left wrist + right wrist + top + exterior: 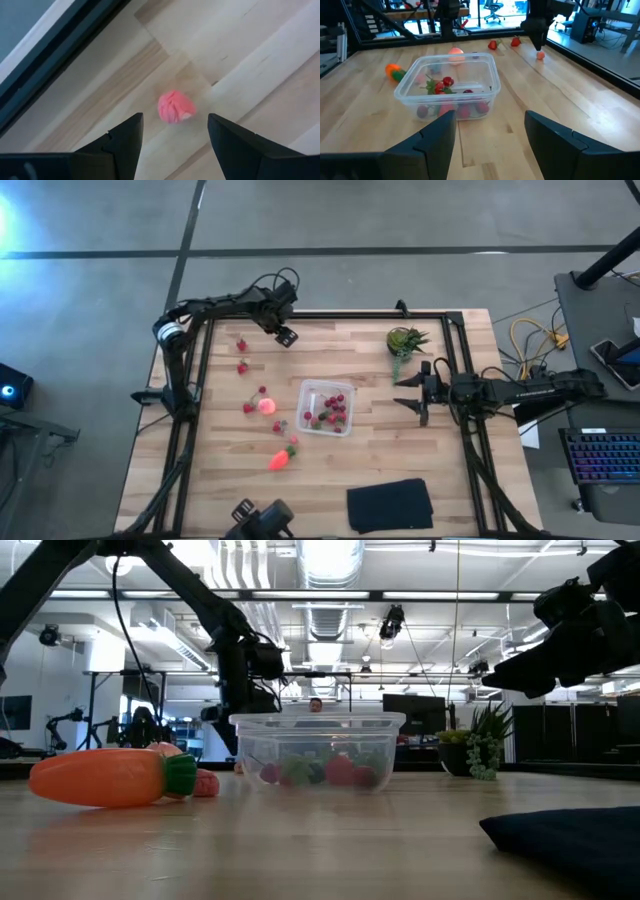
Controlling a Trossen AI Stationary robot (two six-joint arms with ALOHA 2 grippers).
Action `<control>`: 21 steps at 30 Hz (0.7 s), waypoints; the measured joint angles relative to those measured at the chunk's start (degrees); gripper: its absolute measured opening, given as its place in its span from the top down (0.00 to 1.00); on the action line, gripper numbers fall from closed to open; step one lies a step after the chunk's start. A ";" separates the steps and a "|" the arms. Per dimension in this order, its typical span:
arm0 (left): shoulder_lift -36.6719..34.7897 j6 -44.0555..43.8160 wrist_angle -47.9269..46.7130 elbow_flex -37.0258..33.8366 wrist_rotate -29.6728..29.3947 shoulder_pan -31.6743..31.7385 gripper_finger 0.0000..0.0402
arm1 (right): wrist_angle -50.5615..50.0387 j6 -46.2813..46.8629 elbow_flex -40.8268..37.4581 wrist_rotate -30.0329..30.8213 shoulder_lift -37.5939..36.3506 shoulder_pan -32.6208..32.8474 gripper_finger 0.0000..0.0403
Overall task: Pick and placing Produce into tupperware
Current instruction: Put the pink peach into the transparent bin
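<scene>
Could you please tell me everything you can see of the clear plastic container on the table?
The tupperware is a small, clear, colourless plastic tub, squarish with rounded corners and a thicker rim, with no lid on it. It stands upright and flat on the wooden table near its middle. Several small red berries with green bits lie inside. Neither end effector touches it.

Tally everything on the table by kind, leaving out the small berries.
Carrot: 1
Round fruit: 1
Clear container: 1
Potted plant: 1
Black cloth: 1
Total: 5
</scene>
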 joint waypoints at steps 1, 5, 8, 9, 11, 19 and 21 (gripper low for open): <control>0.43 -0.04 0.41 0.00 0.00 0.00 0.48 | 0.00 0.01 0.00 0.01 0.00 0.00 0.43; 2.55 -1.51 0.73 0.35 0.54 0.28 0.48 | 0.11 2.15 0.00 0.00 0.00 0.00 0.43; 4.52 -1.54 0.72 0.69 1.51 0.39 0.48 | 0.11 4.12 0.00 0.00 0.01 0.00 0.43; 5.23 -1.54 0.69 0.83 1.54 0.39 0.48 | 0.11 4.67 0.00 -0.02 0.04 0.00 0.43; 5.85 -1.56 0.74 1.24 1.68 0.37 0.48 | 0.11 5.29 0.00 0.00 0.04 0.00 0.43; 6.33 -1.53 0.38 2.03 1.73 0.35 0.48 | 0.11 8.61 0.00 -0.04 0.04 0.00 0.43; 6.33 -1.47 0.36 2.18 1.48 0.35 0.49 | 0.11 8.60 0.00 -0.03 0.04 0.00 0.43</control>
